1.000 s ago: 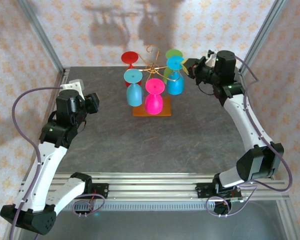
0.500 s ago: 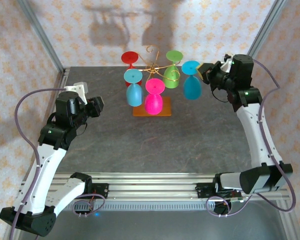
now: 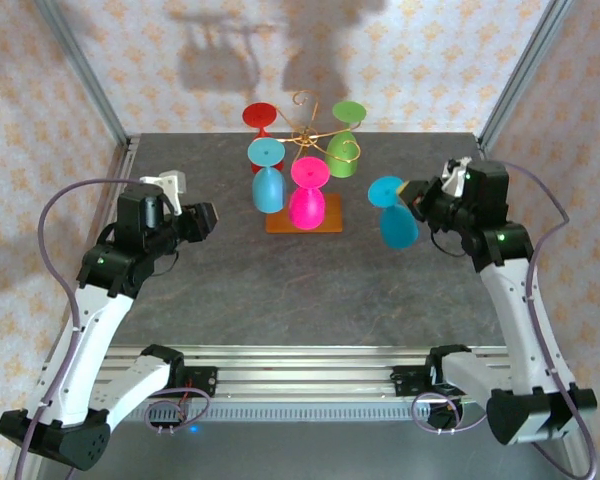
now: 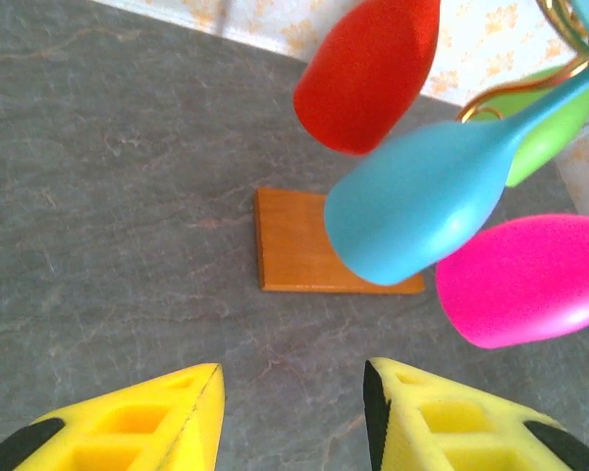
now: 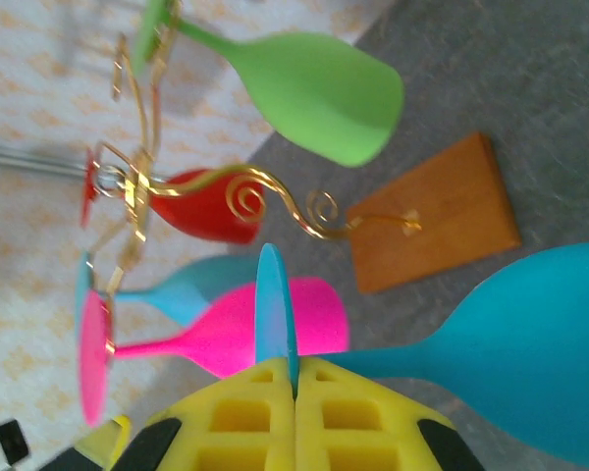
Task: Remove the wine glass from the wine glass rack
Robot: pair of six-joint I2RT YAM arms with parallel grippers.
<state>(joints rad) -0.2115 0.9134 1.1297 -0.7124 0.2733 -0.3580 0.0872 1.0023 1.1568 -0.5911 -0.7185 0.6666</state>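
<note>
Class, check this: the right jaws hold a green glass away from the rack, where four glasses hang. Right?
No. The held glass is blue, not green; the green glass hangs on the rack. The top view shows it.

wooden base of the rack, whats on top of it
The gold wire stem rises from the wooden base. In the top view the hanging pink glass covers most of it, hiding the stem's foot.
</note>
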